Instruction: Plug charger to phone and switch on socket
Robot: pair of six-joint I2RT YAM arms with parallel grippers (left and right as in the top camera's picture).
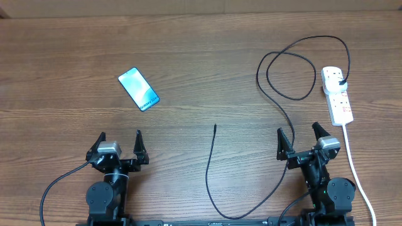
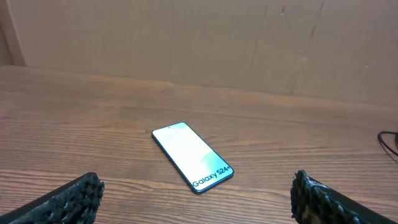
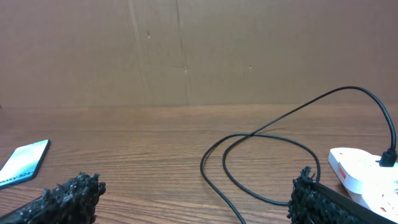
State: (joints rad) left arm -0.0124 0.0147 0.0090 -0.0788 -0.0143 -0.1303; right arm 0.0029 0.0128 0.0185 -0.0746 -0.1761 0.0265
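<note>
The phone (image 1: pixel 139 88) lies flat at the table's left, its light-blue screen lit; the left wrist view shows the phone (image 2: pixel 192 157) just ahead of my left gripper (image 2: pixel 198 194). My left gripper (image 1: pixel 120 139) stands open and empty near the front edge. The charger, a thin black cable (image 1: pixel 290 98), loops from its plug in the socket (image 1: pixel 336 94) down to a free tip (image 1: pixel 215 126) at mid-table. My right gripper (image 1: pixel 299 135) is open, empty, astride the cable (image 3: pixel 267 168). The socket (image 3: pixel 367 177) shows at the right.
A thick white cord (image 1: pixel 355 169) runs from the socket toward the front right edge. A brown cardboard wall (image 3: pixel 186 50) backs the table.
</note>
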